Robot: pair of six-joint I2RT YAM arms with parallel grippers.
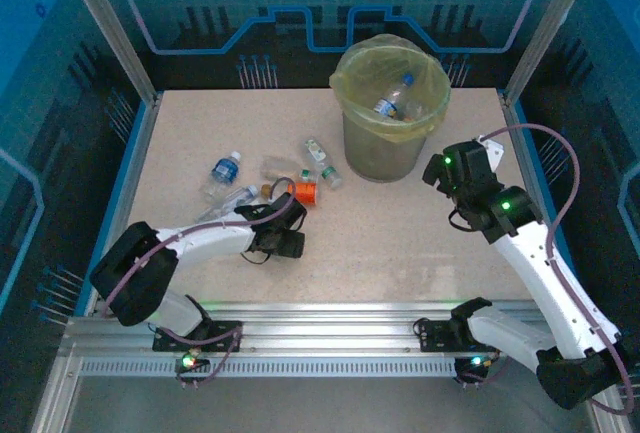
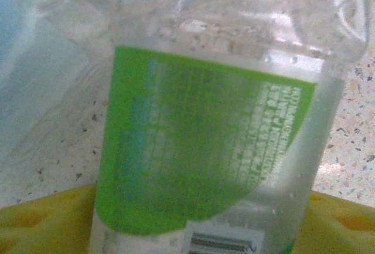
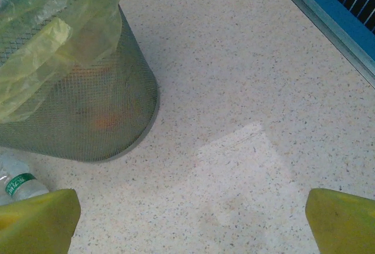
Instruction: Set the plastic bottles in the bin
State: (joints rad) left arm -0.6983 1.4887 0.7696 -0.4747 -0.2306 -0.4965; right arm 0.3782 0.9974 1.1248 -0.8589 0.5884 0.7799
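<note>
A clear plastic bottle with a green label [image 2: 199, 142] lies on the speckled table between my left gripper's [image 2: 202, 222] yellow fingers [image 2: 41, 219]; both fingers are closing on its sides. From above, that left gripper [image 1: 278, 221] is low on the table among the loose bottles. A blue-labelled bottle [image 1: 224, 168], a clear one [image 1: 232, 200], an orange-labelled one [image 1: 305, 193] and two small ones [image 1: 322, 163] lie around it. The bin [image 1: 388, 103], lined with a yellow-green bag, holds a bottle [image 1: 393, 99]. My right gripper [image 3: 190, 224] hovers open, with nothing in it, right of the bin [image 3: 76, 107].
A small green-banded bottle [image 3: 20, 185] lies by the bin's base, near my right gripper's left finger. A blue rail [image 3: 328, 13] edges the table on the right. Bare tabletop [image 1: 400, 233] spreads between the two arms.
</note>
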